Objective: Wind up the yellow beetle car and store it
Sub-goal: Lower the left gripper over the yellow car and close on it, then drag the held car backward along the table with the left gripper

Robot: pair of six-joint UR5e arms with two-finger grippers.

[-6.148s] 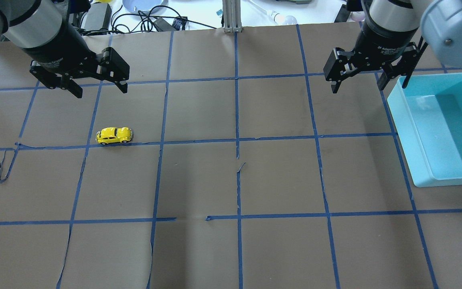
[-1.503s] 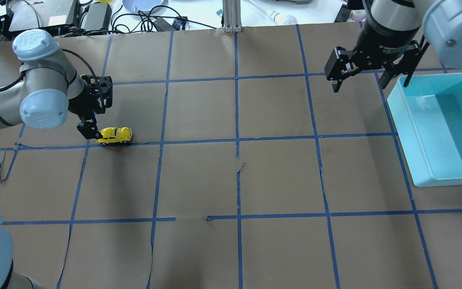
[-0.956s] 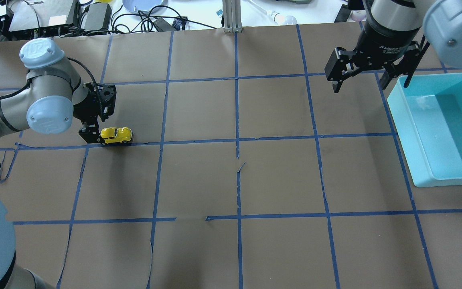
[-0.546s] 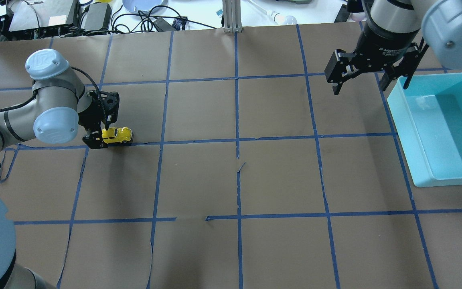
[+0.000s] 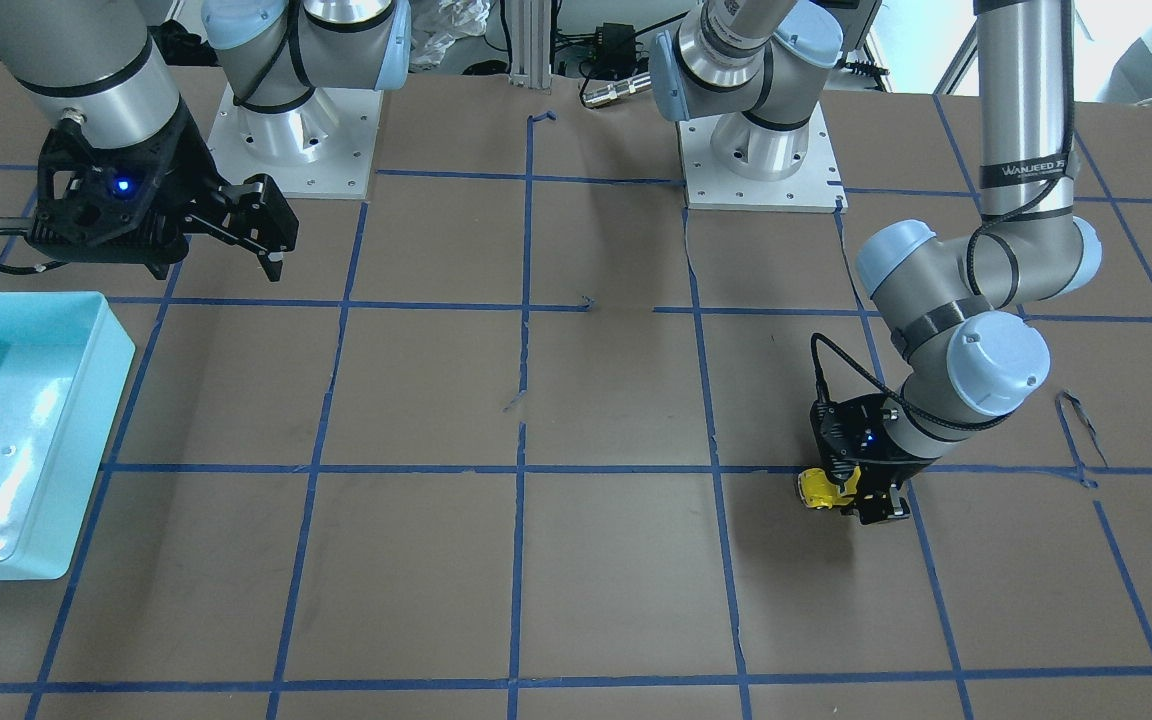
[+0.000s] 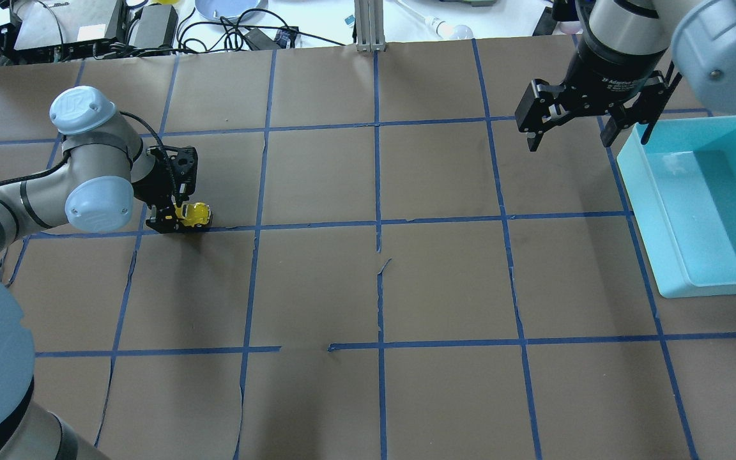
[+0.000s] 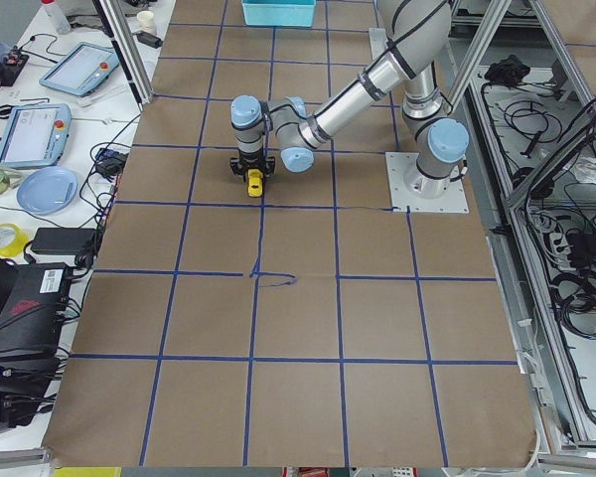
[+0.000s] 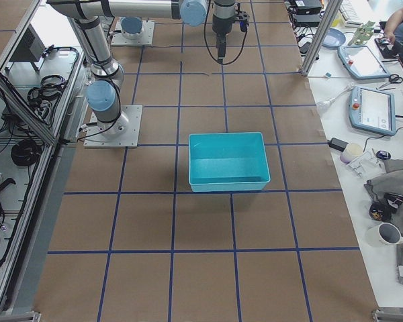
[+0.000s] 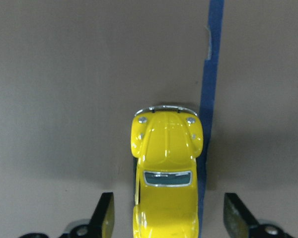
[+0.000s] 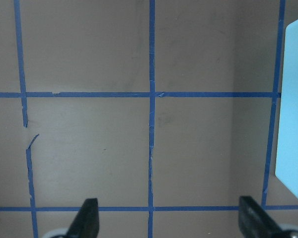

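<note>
The yellow beetle car stands on its wheels on the brown paper beside a blue tape line. It also shows in the front-facing view, the left exterior view and the left wrist view. My left gripper is low at the table and open, with its fingers on either side of the car's rear half and clear gaps to both sides. My right gripper is open and empty, high above the table to the left of the light-blue bin.
The light-blue bin is empty and lies at the table's right edge in the overhead view; its edge shows in the right wrist view. Blue tape lines form a grid on the paper. Cables and devices lie beyond the far edge.
My left arm has come down and moved forward along the table, so its open fingers now stand on either side of the car's rear. The car has not moved. The right arm is nearly still.
</note>
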